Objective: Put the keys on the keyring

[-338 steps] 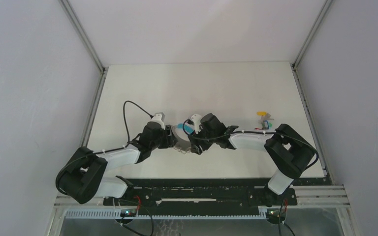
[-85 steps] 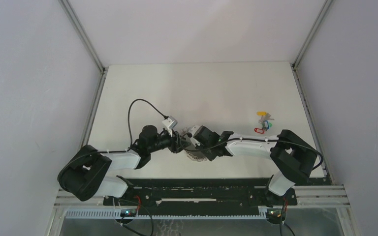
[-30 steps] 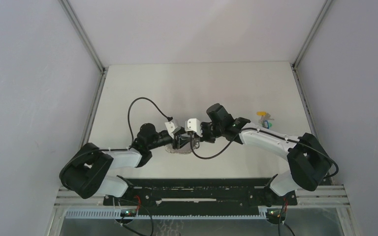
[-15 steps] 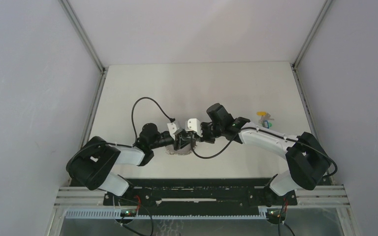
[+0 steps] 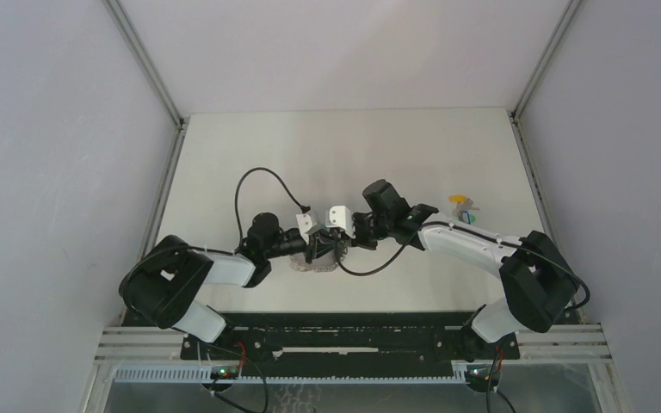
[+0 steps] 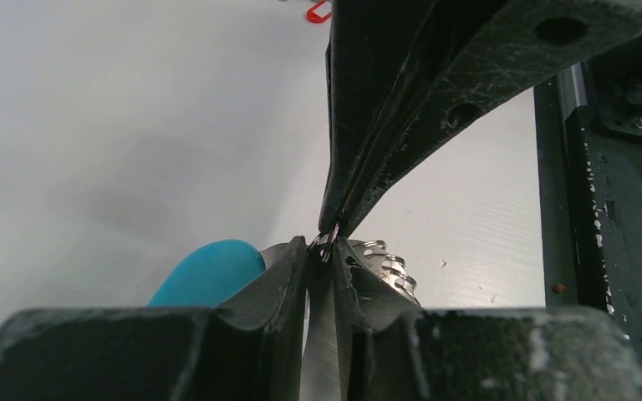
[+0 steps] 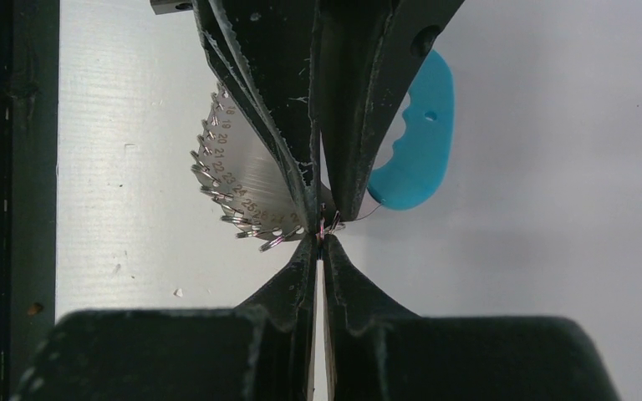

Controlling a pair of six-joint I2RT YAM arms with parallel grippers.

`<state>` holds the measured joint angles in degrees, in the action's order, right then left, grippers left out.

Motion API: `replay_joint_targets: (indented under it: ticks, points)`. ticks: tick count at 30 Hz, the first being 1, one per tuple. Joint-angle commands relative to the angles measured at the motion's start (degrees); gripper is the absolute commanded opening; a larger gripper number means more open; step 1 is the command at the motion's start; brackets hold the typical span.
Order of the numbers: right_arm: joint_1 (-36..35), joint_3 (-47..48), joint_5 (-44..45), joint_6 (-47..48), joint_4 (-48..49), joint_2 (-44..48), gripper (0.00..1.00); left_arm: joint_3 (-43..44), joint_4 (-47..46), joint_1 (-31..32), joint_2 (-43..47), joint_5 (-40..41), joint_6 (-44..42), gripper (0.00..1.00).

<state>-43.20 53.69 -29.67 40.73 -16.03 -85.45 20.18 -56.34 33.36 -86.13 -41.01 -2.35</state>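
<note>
The keyring point(image 5: 314, 263) lies at the table's middle front: a silvery numbered plate point(image 7: 242, 180) edged with small wire rings, plus a bright blue plastic piece point(image 7: 414, 159). My two grippers meet tip to tip over it. In the right wrist view, my right gripper point(image 7: 321, 242) is shut on a thin wire ring. My left gripper point(image 6: 324, 251) pinches the same ring from the opposite side, its jaws nearly together, with the blue piece point(image 6: 209, 271) to its left. The keys point(image 5: 462, 209) lie in a small cluster at the right of the table, apart from both grippers; a red one point(image 6: 318, 10) shows at the left wrist view's top edge.
A black rail point(image 5: 353, 331) runs along the near edge, just in front of the arms. The left arm's cable point(image 5: 250, 185) loops up over the table. Grey walls close in the table at left, right and back.
The left jaws have narrowed onto the wire ring, and the left arm's elbow and cable have shifted a little to the right. The right gripper has risen, and the keys have stayed put.
</note>
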Motion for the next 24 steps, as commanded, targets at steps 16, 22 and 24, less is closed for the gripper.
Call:
replay_joint_targets:
  ticks: [16, 22, 24]
  points:
    - [-0.27, 0.89, -1.77, -1.42, 3.13, 1.88, 0.01, 3.06, 5.86, 0.65, 4.89, 0.99, -2.16, 0.00]
    - [0.82, -2.39, -1.00, -5.44, 6.55, 6.83, 0.18, 4.02, 17.18, 0.60, 10.30, 4.27, -6.54, 0.00]
    - [1.23, -4.27, 1.38, -9.59, 10.75, 9.08, 0.26, 4.13, 18.33, 0.56, 11.00, 4.83, -6.79, 0.00]
